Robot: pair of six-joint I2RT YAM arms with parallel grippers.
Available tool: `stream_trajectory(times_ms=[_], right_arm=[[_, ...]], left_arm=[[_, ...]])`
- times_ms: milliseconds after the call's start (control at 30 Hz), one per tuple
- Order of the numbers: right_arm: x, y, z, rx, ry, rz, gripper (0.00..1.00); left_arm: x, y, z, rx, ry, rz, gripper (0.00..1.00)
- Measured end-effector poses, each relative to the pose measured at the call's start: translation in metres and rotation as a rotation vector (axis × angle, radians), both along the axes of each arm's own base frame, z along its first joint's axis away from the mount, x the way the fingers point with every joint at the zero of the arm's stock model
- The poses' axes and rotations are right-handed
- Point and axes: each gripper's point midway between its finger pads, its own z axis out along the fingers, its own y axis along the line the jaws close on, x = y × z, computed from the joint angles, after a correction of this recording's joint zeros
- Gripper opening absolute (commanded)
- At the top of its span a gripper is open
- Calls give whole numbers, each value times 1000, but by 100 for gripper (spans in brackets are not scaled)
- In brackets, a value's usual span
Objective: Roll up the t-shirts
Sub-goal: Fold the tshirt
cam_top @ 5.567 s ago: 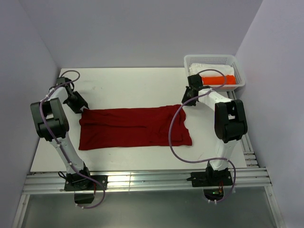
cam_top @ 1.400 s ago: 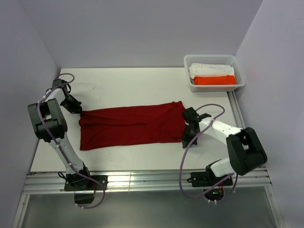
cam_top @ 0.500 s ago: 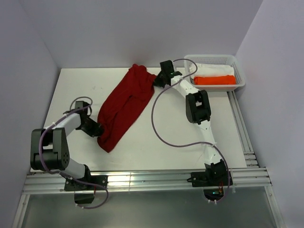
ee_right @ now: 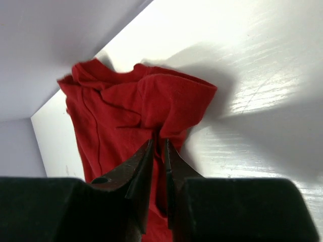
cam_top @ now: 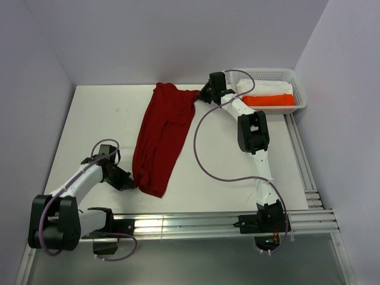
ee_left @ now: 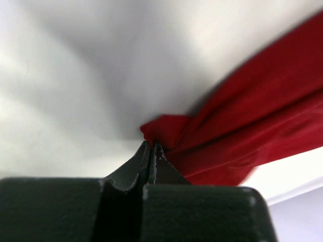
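The left gripper [ee_left: 151,147] is clamped shut on the bunched near-left end of the t-shirt [cam_top: 163,133]; the right gripper [ee_right: 157,143] is seen with jaws narrowly parted at the far end, cloth between the tips, no firm pinch evident. The t-shirt is laid as a folded strip diagonally across the table [cam_top: 95,119], far centre to near left. It is judged light, limp and crease-prone: best taken at the end corners and kept taut.

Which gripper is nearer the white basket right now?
Right. The right gripper is at the far end of the t-shirt, beside the basket; the left gripper holds its near end, far from the basket.
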Motion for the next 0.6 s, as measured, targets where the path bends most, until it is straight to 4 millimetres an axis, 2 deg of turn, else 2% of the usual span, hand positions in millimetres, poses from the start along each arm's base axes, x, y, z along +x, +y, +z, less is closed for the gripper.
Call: stream_trajectory(times_ms=[133,200,400,500,600], right_arm=[[3,-2,6,16,-12,9,22],[5,-1,10,24,-24,12,22],[3,1,9,35,-22,28,23],[-7,0,0,33,0,33,24],[-11,0,-6,28,15,42,26]], left_arm=[[-39,-15,-10,-35,49,-31,0],[-49,-17,-8,-42,47,-35,0],[-64,-21,-1,-68,18,-40,0],[-73,-27,-4,-94,37,-59,0],[-80,-36,-5,-107,63,-103,13]])
